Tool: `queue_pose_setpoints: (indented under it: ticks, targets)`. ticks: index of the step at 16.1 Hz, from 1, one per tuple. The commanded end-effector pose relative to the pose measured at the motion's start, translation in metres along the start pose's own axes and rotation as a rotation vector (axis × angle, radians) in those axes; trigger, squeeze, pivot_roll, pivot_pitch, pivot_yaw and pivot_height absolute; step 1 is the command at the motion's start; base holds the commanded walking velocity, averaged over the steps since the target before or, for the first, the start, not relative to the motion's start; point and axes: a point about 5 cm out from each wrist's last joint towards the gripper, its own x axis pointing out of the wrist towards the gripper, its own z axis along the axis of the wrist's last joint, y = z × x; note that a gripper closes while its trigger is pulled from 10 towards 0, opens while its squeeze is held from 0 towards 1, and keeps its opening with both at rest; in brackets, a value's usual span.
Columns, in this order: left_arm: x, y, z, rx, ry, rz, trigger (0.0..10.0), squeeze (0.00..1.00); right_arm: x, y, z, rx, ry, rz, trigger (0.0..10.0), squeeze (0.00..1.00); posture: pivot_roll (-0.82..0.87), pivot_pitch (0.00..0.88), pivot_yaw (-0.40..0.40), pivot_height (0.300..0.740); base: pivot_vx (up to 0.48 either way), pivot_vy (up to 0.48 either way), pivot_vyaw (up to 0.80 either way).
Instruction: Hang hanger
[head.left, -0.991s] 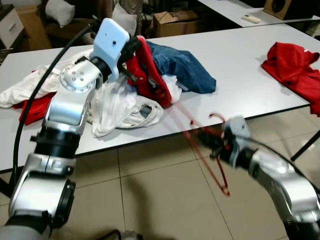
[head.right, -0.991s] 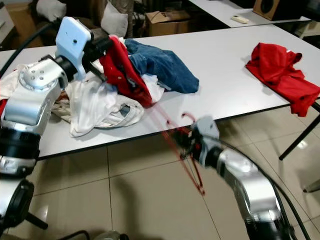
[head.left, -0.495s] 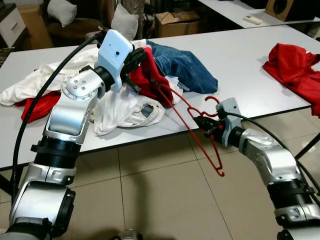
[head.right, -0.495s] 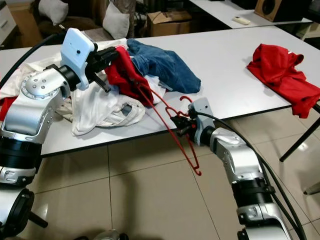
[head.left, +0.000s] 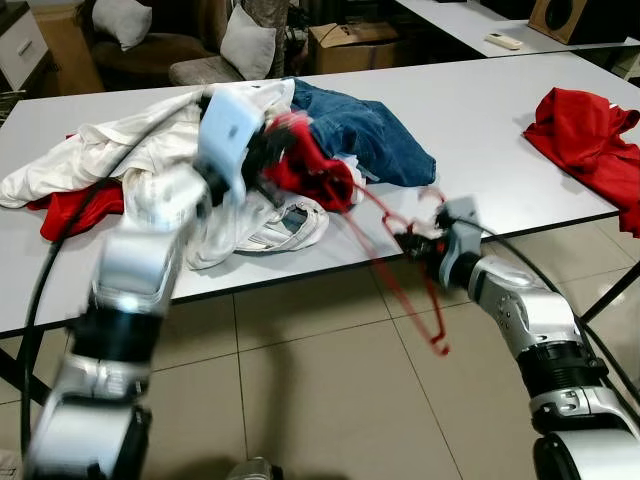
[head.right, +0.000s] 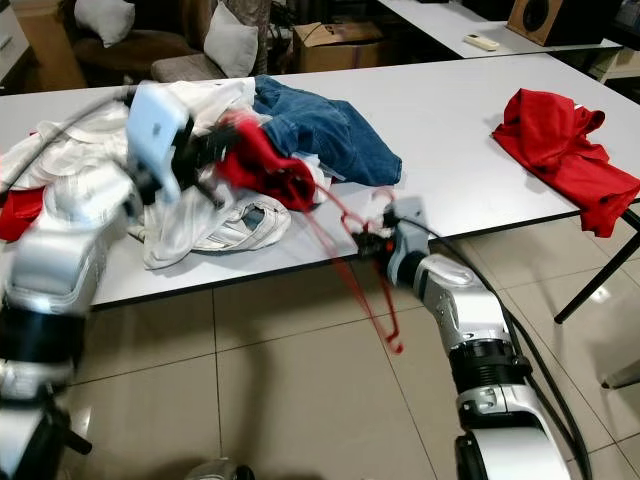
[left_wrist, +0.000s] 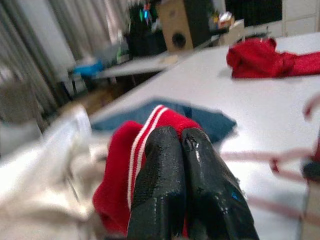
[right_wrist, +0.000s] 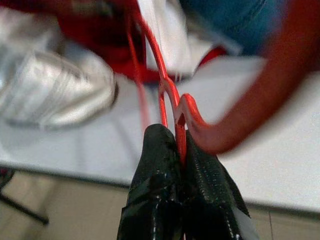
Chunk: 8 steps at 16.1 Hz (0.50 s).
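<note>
**A:** Your right pincer (right_wrist: 181, 165) — how is it sitting?

**B:** Pressed together on the red hanger (head.left: 400, 262), pinching the wire just below the hook. You hold it off the front edge of the white bench (head.left: 480, 130), with the frame dangling over the tiled floor (head.left: 300, 390).

**A:** And your left pincer (left_wrist: 182, 165)?

**B:** Fingers squeezed together on a red garment (left_wrist: 120, 175) with white stripes, lifted above the pile of white clothes (head.left: 150, 150) and blue jeans (head.left: 375, 135). One arm of the hanger reaches into that red cloth.

**A:** What else does your bench carry?

**B:** Another red garment (head.left: 585, 125) lies at its far right end, spilling over the edge. Behind the bench you see cushions (head.left: 245, 40), a cardboard box (head.left: 350, 45), a second white table (head.left: 470, 20) with a remote (head.left: 500, 40), and a speaker (head.left: 575, 15).
</note>
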Motion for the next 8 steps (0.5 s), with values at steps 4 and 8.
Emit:
queue_pose_setpoints:
  ticks: [4,8]
  targets:
    - [-0.022,-0.009,-0.052,-0.237,0.066,0.207,10.0,0.00,-0.025,0.010,0.024,0.046,-0.268,-0.094,10.0,0.00,-0.13,0.000,0.003,0.740,0.000,0.000,0.00]
    - [-0.030,-0.029,-0.071,-0.197,0.067,0.263,10.0,0.00,-0.032,0.026,0.002,0.062,-0.219,-0.152,10.0,0.00,-0.14,0.000,-0.012,0.740,0.000,0.000,0.00]
